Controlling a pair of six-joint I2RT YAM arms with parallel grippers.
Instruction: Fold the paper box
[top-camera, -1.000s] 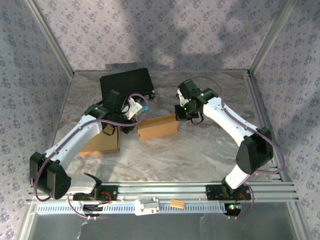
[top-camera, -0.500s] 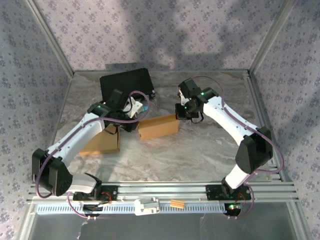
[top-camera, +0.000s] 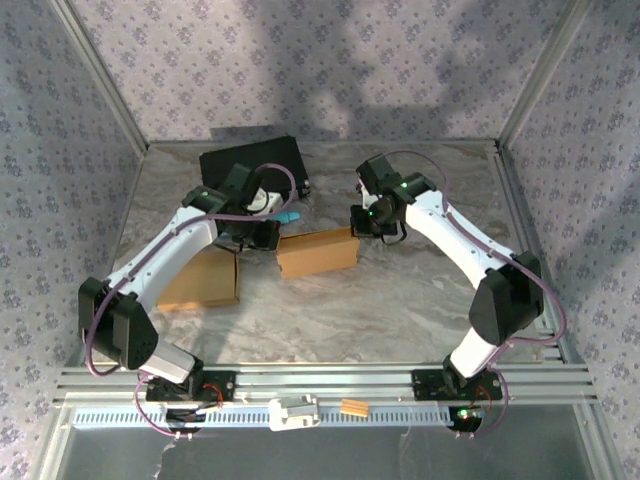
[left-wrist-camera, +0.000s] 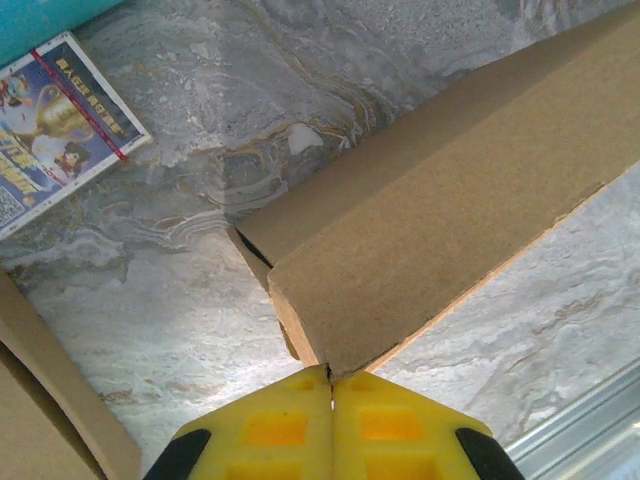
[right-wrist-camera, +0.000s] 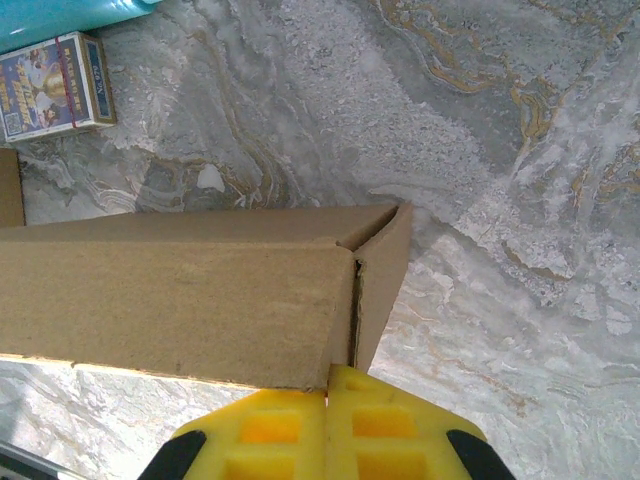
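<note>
Hemming box (top-camera: 317, 253), marbled tbl (top-camera: 400, 300): floral walls (top-camera: 320, 60)

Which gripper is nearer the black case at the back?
Left. The left gripper sits shut at the paper box's left end, just in front of the black case; the right gripper is at the box's right end, farther off.

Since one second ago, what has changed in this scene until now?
The left arm swung: its elbow shifted right and its wrist moved toward the far wall, while the left fingers stayed shut at the left end of the paper box. Nothing was taken hold of or let go. The box and the right fingers, shut at its right end, stayed as they were.
</note>
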